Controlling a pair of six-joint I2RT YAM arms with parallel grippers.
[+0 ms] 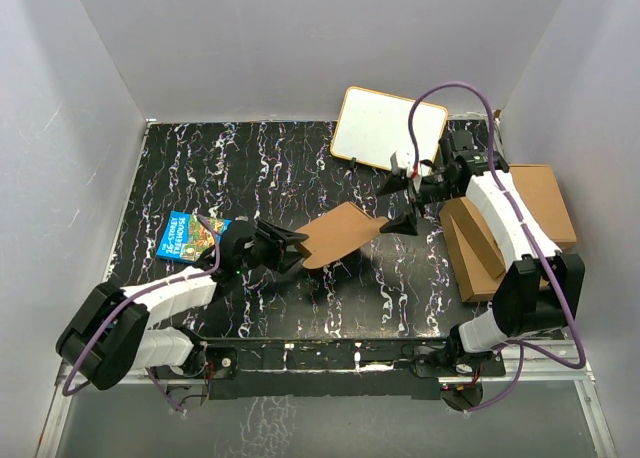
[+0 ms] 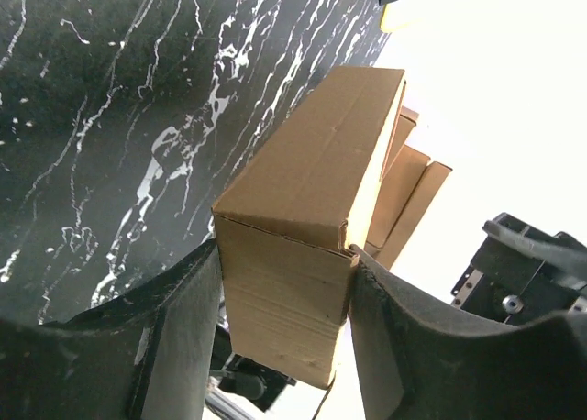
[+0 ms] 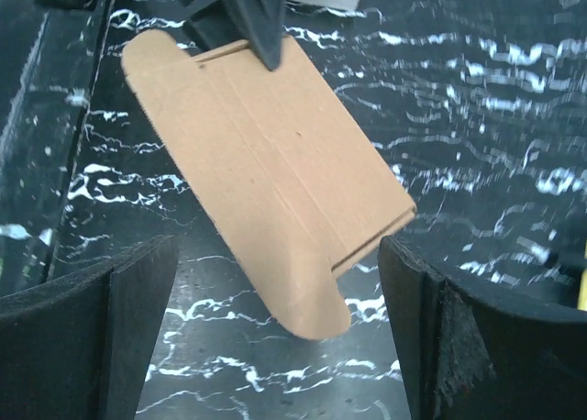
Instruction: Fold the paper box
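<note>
The left fingers (image 2: 183,310) are clamping the near end of the box (image 1: 340,235), one pad pressing on each side wall, so they are closed on it and carrying it clear of the bench (image 1: 250,168). The right fingers (image 3: 92,337) are standing wide open and holding nothing. They are hovering at the box's far end, one on either side of it, with a clear gap to the cardboard on both sides.

The box is hanging tilted between the two arms, above the middle of the bench. Its long face is turning toward the right wrist camera and a rounded flap (image 3: 307,301) is sticking out at the free end. Score lines are running along its length. Other cardboard boxes are showing past its far edge in the left wrist view.

This is thin corrugated board, so it is probably very light and stiff across the panels but ready to bend along the scores. A hard squeeze on a hollow wall could crush it, and a loose flap is likely to spring back. The safest hold looks to be across the two side walls near a folded corner, as the left fingers are doing. The right fingers would do best pushing the rounded flap close to its crease, not at its tip.
</note>
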